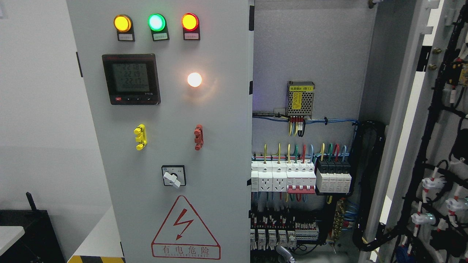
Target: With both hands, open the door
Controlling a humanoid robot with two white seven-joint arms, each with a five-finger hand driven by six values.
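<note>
Cabinet (55, 109) fills the head view, a tall grey electrical enclosure with two doors. The left door (219, 164) stands shut and faces the camera; the right door (406, 120) is already swung wide, seen nearly edge-on at the right, with black cable looms (431, 120) running down its inner face. Between them the interior (314, 54) lies exposed: a grey back plate, a small power supply (300, 98) high up, and a row of breakers (299, 177) with coloured wires below.

On the shut door, from top down: three lit pilot lamps (156, 22) in amber, green and red, a digital meter (131, 79), a glowing white lamp (194, 79), a yellow handle (140, 137) and a red handle (198, 137), a rotary switch (173, 176), and a red warning triangle (185, 229).

Only part of one robot hand appears in view, at the bottom edge, so I cannot tell whether either hand's fingers are spread or closed.

As a judgement, one leaf is open and the other remains. To do the remaining step well, a hand should approach the free edge of the left door, where it borders the open interior, or one of the two handles, though which handle actually latches it is hard to tell from here. The pull should follow the hinge arc outward, keeping fingers clear of the live breakers just beside that edge.
</note>
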